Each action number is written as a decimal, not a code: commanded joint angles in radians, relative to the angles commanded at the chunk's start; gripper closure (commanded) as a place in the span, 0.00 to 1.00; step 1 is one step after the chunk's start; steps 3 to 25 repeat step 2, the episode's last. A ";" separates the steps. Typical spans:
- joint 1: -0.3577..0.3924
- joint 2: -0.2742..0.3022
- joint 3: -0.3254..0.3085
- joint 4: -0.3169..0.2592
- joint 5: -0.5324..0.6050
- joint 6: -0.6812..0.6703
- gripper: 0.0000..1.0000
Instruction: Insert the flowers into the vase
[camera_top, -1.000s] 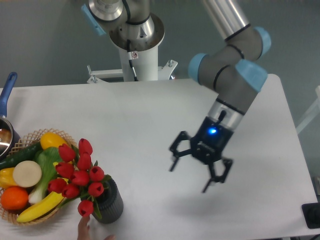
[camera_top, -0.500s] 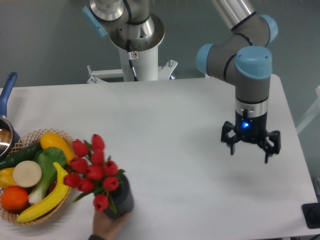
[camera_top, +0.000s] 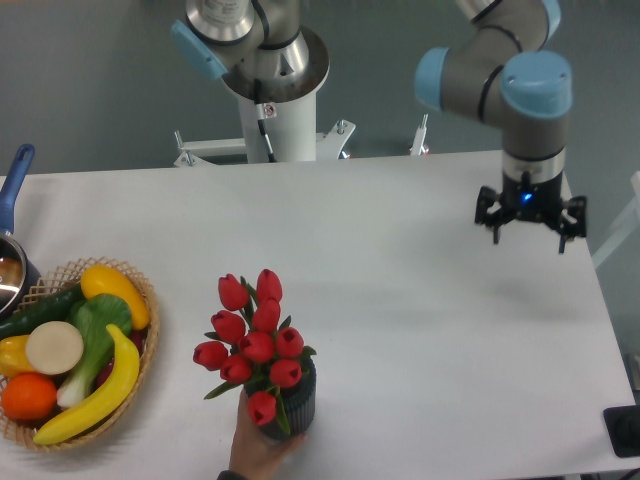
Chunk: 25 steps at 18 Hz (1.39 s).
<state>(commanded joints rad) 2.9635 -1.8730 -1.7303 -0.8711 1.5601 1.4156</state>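
Observation:
The flowers (camera_top: 253, 336), a bunch of red tulip buds with green leaves, stand in the dark grey ribbed vase (camera_top: 290, 407) near the table's front edge. A human hand (camera_top: 258, 451) holds the vase from below. My gripper (camera_top: 530, 228) hangs open and empty over the table's far right, well apart from the vase and flowers.
A wicker basket (camera_top: 142, 292) with a banana, orange, yellow pepper and greens sits at the front left. A pot with a blue handle (camera_top: 14, 185) pokes in at the left edge. The robot's base column (camera_top: 272, 110) stands behind the table.
The hand has slid the vase with the flowers rightward, away from the basket. My gripper has come down and moved right and back, staying open.

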 joint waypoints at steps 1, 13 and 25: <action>0.003 0.000 0.000 -0.012 0.000 0.017 0.00; 0.006 -0.001 -0.006 -0.020 0.000 0.028 0.00; 0.006 -0.001 -0.006 -0.020 0.000 0.028 0.00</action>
